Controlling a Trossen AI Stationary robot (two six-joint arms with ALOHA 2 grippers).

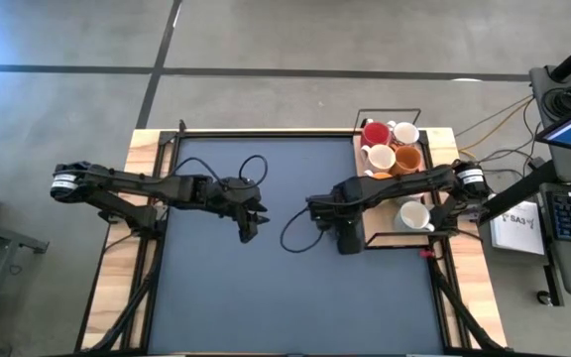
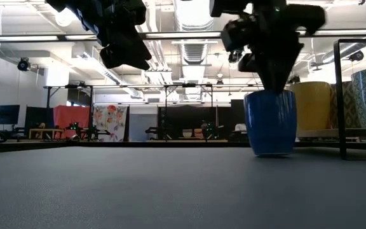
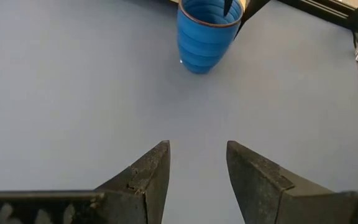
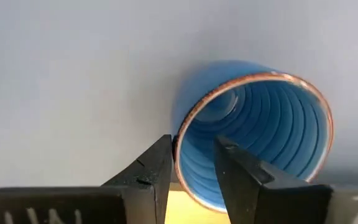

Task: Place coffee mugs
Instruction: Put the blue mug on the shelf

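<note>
From where I stand I count at least eight coffee mugs, among them one blue mug (image 3: pixel 207 34), one red mug (image 1: pixel 374 132), and three white mugs, namely the corner white mug (image 1: pixel 406 132), the middle white mug (image 1: pixel 381 157) and the lone white mug (image 1: pixel 414 215). There are also two orange mugs, the plain-view orange mug (image 1: pixel 409 160) and the half-hidden orange mug (image 1: pixel 381 176) peeking from under an arm. Beyond those I see one tray (image 1: pixel 390 236) and two grippers, the left gripper (image 3: pixel 197 168) and the right gripper (image 4: pixel 192 168), each with two fingers.
</note>
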